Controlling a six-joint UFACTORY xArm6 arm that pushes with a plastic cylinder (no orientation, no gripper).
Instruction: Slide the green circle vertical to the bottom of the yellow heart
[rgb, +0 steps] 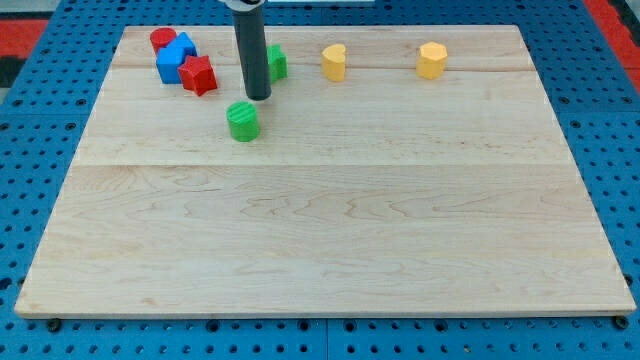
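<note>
The green circle (243, 121) lies on the wooden board (330, 230) in its upper left part. My tip (258, 97) stands just above and slightly right of it, very close to its top edge. The yellow heart (334, 61) sits near the view's top, right of the rod. A second green block (276, 63) is partly hidden behind the rod, so its shape is unclear.
A red star (199, 74), a blue block (174, 58) and a red cylinder (162, 40) cluster at the top left. A yellow hexagon-like block (432, 60) sits at the top right. Blue pegboard (610, 120) surrounds the board.
</note>
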